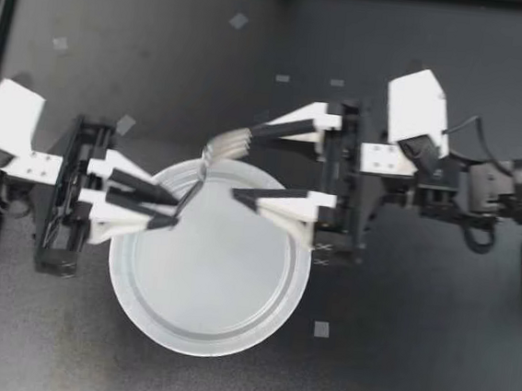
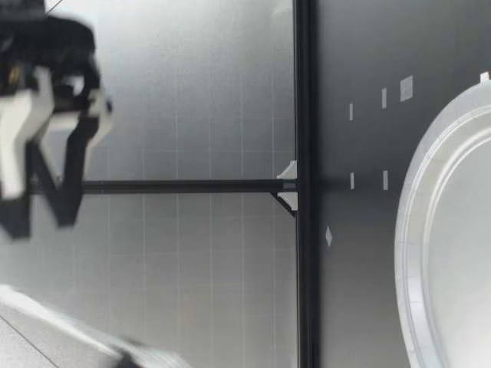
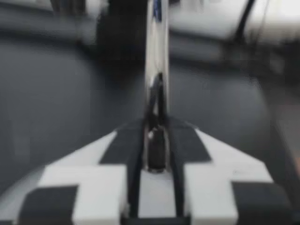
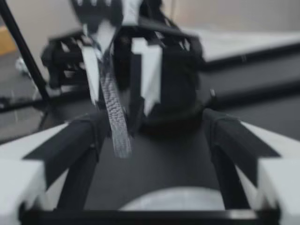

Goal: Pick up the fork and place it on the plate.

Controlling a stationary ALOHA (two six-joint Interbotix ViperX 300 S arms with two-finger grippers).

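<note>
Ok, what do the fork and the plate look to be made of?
The fork is probably metal with a polished finish: it is silvery and glints brightly in the left wrist view. The plate is pale white and matte, with a thin raised rim and no sharp reflections. It is likely plastic or coated paper, though the look does not settle which.

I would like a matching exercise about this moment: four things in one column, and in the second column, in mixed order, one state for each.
Column one:
1. fork
2. plate
3. left gripper
4. right gripper

Column two:
a. open
b. lies on the dark table
c. shut on the fork
d. held by one end

Pairs: 1-d, 2-b, 3-c, 4-a.
</note>
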